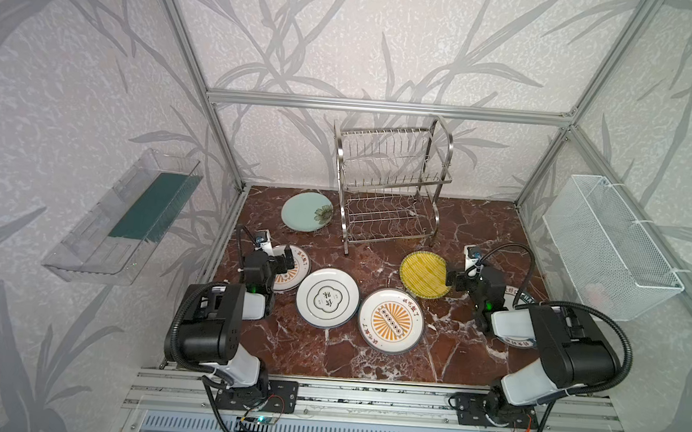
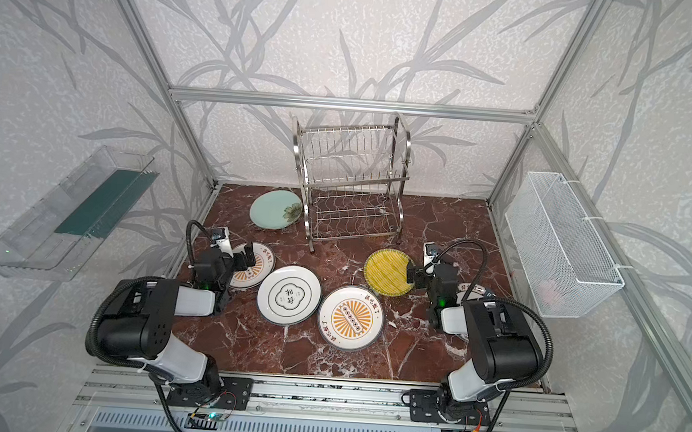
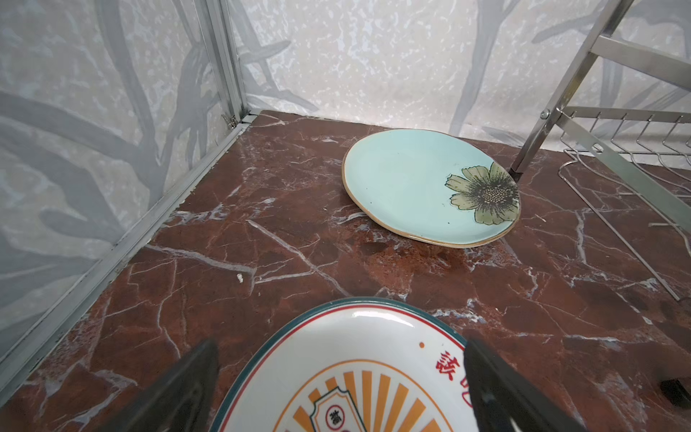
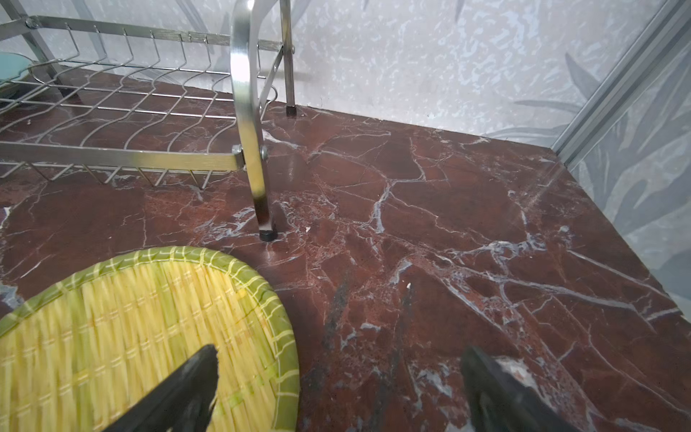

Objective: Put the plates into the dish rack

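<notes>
The empty dish rack (image 1: 388, 182) stands at the back of the marble table. Flat on the table lie the plates: pale mint with a flower (image 1: 306, 211) beside the rack's left legs, white quatrefoil (image 1: 327, 297), an orange sunburst one (image 1: 391, 320), and yellow ribbed (image 1: 423, 272). My left gripper (image 1: 287, 259) hovers open over a second sunburst plate (image 3: 347, 374), with a finger at either side. My right gripper (image 1: 452, 276) is open, one finger over the yellow plate's (image 4: 112, 336) edge. A lettered-rim plate (image 1: 527, 297) lies mostly hidden under the right arm.
A clear plastic tray (image 1: 123, 218) hangs on the left wall and a white mesh basket (image 1: 609, 248) on the right wall. Aluminium frame posts stand at the table's back corners. Bare marble (image 1: 367, 360) runs along the front edge.
</notes>
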